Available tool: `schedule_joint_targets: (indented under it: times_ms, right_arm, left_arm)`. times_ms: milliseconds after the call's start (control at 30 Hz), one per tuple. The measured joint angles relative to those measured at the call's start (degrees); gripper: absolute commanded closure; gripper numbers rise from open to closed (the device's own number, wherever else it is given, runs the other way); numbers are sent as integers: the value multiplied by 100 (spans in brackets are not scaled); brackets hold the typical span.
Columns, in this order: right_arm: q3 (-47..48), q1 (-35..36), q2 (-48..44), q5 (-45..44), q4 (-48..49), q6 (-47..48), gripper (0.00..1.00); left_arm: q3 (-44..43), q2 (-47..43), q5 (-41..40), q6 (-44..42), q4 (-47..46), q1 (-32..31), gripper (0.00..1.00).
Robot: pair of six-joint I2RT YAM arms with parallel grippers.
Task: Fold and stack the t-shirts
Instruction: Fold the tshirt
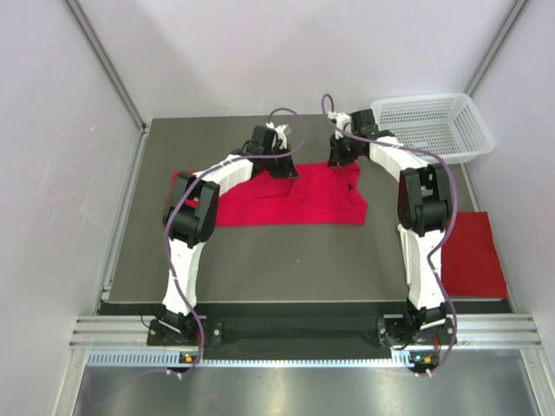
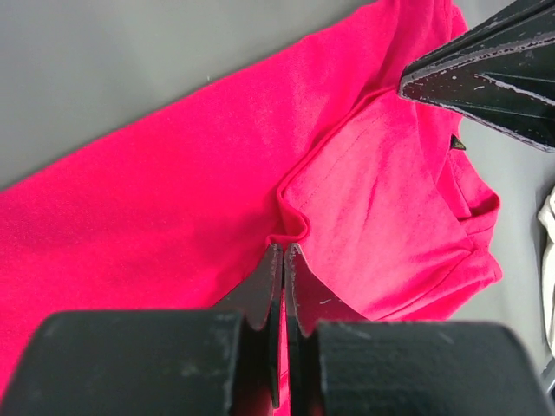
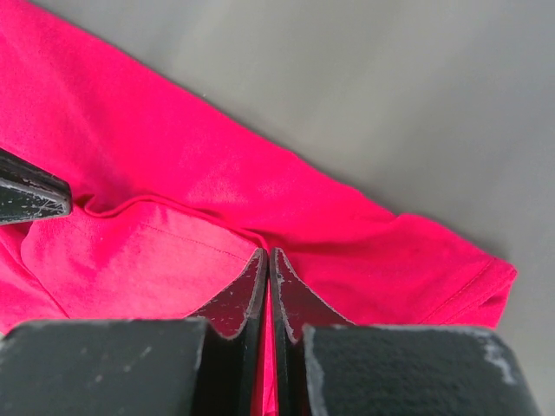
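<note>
Dark grey table [image 1: 286,260], pale walls, white mesh basket [image 1: 460,156] at far right corner. Spread t-shirt [image 1: 295,204] mid-table; folded t-shirt [image 1: 473,256] at right edge. Both arms reach forward: left gripper [image 1: 282,166] and right gripper [image 1: 336,160] at spread t-shirt's far edge. Only wrist views show each pair of jaws pinched tight on raised cloth fold.

Left gripper [image 2: 284,253]: at 6 o'clock, jaws pressed together, pinching a raised fold of the shirt [image 2: 173,208].
Shirt: red, runs from 8 o'clock to 1 o'clock, with a folded-over layer toward 3 o'clock.
Right gripper [image 2: 427,78]: at 2 o'clock, its tip touches the shirt's fold.
Tag [image 2: 457,144]: small and dark, below that tip.
Table [image 2: 104,61]: grey, bare at 11 o'clock.
</note>
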State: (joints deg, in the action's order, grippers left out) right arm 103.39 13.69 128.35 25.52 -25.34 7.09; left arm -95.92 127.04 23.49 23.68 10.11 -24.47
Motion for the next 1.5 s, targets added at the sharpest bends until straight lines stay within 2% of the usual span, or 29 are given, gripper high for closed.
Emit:
schedule_joint_targets:
  times_ms: [933, 1500]
  right_arm:
    - [175, 221, 0, -188, 466, 435, 100]
    - [466, 487, 7, -306, 699, 876, 100]
  left_arm:
    - [243, -2, -1062, 457, 118, 0, 100]
    - [372, -17, -1226, 557, 125, 0, 100]
